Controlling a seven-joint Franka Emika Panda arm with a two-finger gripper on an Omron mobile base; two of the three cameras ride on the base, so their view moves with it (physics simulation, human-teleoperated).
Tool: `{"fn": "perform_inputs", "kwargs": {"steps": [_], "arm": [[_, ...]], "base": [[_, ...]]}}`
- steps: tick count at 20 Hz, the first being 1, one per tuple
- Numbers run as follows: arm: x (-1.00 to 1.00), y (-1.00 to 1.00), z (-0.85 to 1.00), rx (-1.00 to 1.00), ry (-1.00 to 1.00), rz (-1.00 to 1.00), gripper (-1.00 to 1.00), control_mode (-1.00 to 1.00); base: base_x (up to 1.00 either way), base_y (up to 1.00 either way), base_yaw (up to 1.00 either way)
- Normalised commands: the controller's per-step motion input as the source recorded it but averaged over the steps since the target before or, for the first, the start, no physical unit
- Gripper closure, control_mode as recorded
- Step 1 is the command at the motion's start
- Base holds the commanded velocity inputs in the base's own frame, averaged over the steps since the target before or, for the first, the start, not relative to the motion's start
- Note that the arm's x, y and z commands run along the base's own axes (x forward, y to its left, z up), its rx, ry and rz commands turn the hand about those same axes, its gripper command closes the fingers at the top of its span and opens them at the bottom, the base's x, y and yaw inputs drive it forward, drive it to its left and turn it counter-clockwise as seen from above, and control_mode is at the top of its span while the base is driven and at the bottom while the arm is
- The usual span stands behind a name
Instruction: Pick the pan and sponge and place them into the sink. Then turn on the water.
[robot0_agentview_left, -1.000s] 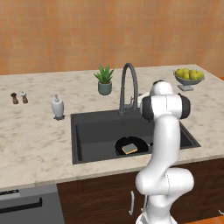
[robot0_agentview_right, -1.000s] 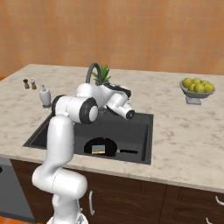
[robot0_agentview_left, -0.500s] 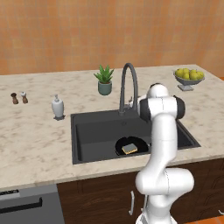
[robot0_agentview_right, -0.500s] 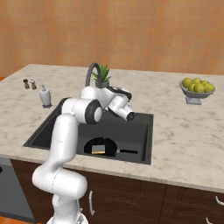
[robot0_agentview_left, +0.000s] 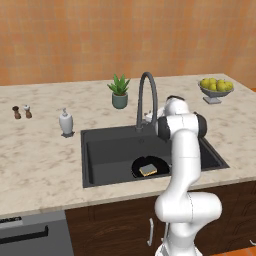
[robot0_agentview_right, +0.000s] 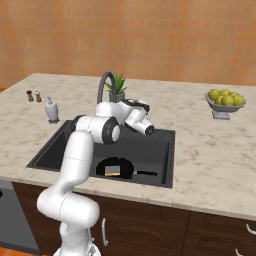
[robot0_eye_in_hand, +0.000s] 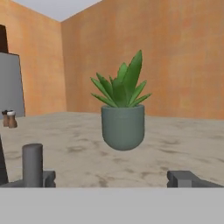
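The black pan (robot0_agentview_left: 159, 162) lies on the floor of the dark grey sink (robot0_agentview_left: 110, 150), at its front. The yellow sponge (robot0_agentview_left: 148, 170) rests inside the pan. From the right base view the pan (robot0_agentview_right: 125, 167) points its handle to the right. The arched faucet (robot0_agentview_left: 146, 82) stands behind the basin, and I see no water falling from it. My gripper (robot0_agentview_right: 129, 103) hovers over the sink's back edge beside the faucet (robot0_agentview_right: 103, 82), facing the back wall. In the hand view my gripper (robot0_eye_in_hand: 114, 178) is open and holds nothing. A short grey post of the faucet fitting (robot0_eye_in_hand: 33, 164) stands just by the left fingertip.
A potted plant (robot0_eye_in_hand: 123, 118) sits on the counter straight ahead of the hand. A soap dispenser (robot0_agentview_left: 66, 122) and two small shakers (robot0_agentview_left: 22, 111) stand left of the sink. A bowl of yellow-green fruit (robot0_agentview_left: 216, 90) is at the far right.
The hand has shifted a little toward the back of the sink, nearer the faucet base and plant. The jaws stay wide open. Pan and sponge have not moved.
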Motion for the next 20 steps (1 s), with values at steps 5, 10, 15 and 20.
{"fn": "perform_inputs", "kwargs": {"steps": [5,10,15,20], "arm": [[0.37,0.10,-0.20,0.00,0.00,0.00,-1.00,-1.00],[0.24,0.18,-0.25,0.00,0.00,0.00,-1.00,-1.00],[0.16,0.34,-0.27,0.00,0.00,0.00,1.00,-1.00],[0.00,0.02,-0.33,0.00,0.00,-0.04,1.00,-1.00]], "base": [[0.00,0.00,0.00],[0.00,0.00,0.00],[0.00,0.00,0.00],[0.00,0.00,0.00]]}}
